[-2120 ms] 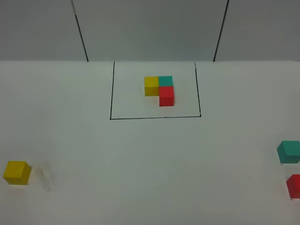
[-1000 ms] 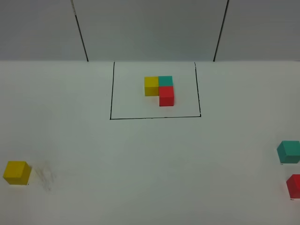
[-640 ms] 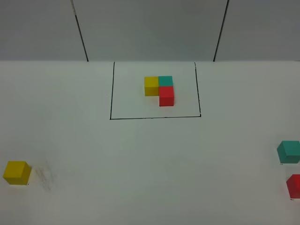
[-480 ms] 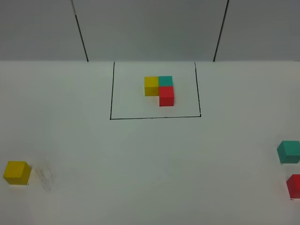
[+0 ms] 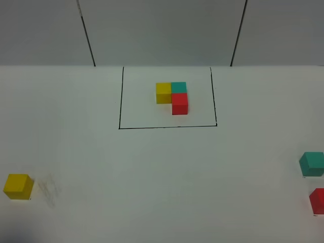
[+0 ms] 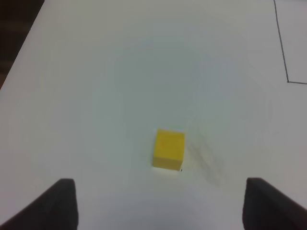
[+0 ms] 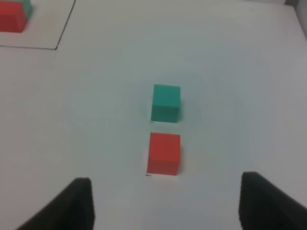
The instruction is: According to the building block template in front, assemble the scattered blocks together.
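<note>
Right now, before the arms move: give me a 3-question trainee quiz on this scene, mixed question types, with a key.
1. True or false: the loose yellow block touches the loose teal block.
2. In the template, where is the red cube relative to the teal cube? A) nearer the camera, touching it; B) stacked on top of it; C) apart from it.
3. Fill in: the left gripper is open and faces the loose ____ block.

Key: 1 false; 2 A; 3 yellow.
</note>
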